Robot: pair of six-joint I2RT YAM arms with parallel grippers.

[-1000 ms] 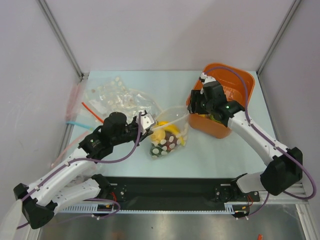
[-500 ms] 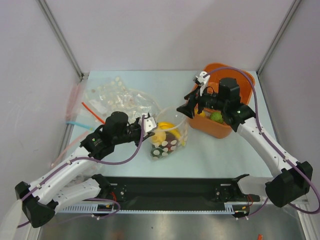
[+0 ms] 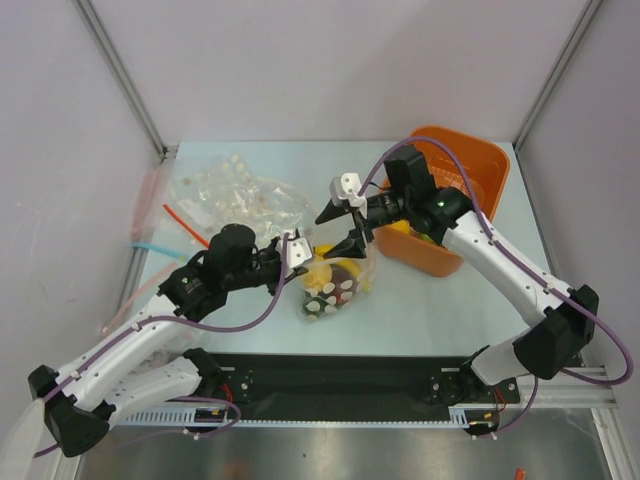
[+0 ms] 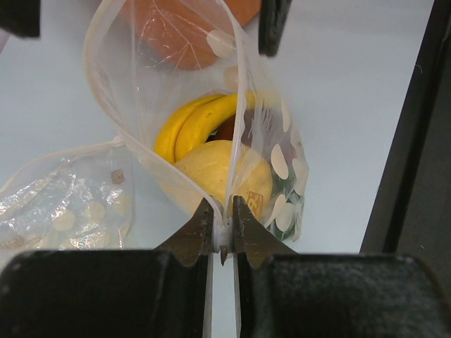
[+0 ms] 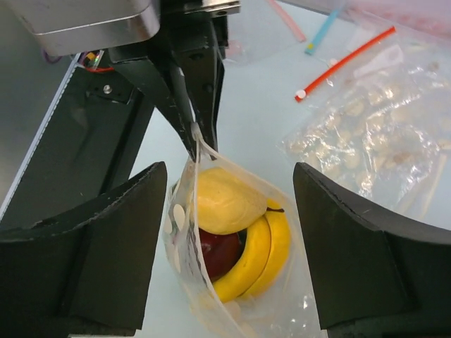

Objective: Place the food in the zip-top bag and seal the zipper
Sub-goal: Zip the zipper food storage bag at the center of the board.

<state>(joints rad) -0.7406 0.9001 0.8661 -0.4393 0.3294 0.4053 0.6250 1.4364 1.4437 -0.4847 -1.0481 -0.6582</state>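
Zip-top bag [image 3: 338,280], pinched by left hand [image 4: 223,234], sits below spread right hand [image 3: 334,233].

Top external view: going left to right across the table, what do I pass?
Plain bags with coloured strips → heap of dotted clear bags → left end effector → zip-top bag → orange basket.

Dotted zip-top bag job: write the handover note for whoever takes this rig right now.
Left end effector: shut on the mouth edge of the clear dotted plastic bag, holding it open.
Right end effector: open, empty, over the bag mouth.
In bag: yellow toy banana, yellow lemon, dark red apple.
Left to do: yellow and green pieces show in the orange plastic basket; bag them, then seal the zipper.
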